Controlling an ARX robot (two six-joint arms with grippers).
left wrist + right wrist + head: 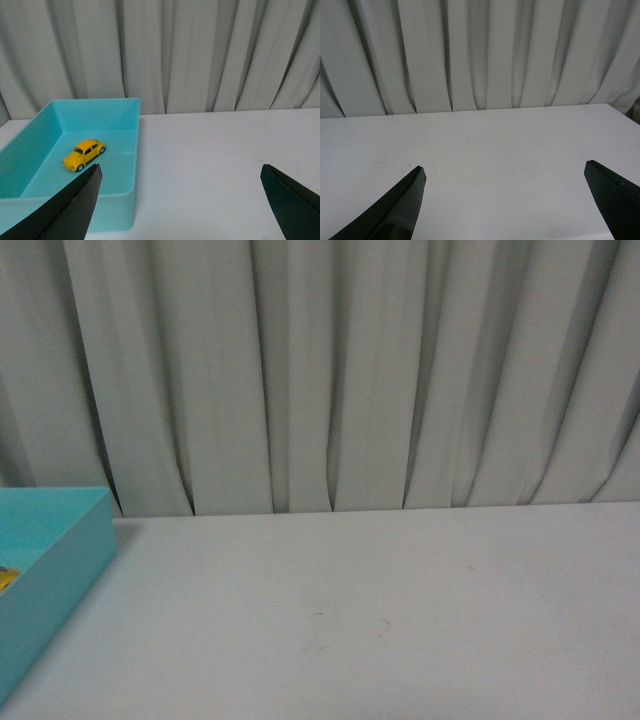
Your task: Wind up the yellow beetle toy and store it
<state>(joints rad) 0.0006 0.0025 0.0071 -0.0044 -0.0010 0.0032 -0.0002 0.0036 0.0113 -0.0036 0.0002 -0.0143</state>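
Yellow beetle toy [83, 154]: on its wheels on the floor of the turquoise bin [131, 150], centre-left of the left wrist frame; only a yellow sliver [6, 579] shows at the left edge of the front frame. Turquoise bin: open-topped, on the white table [225, 170], near the grey pleated curtain [350, 370]. Left gripper [180, 172]: fingers spread wide, holding nothing, above the table beside the bin. Right gripper [505, 172]: fingers spread wide, holding nothing, over bare tabletop
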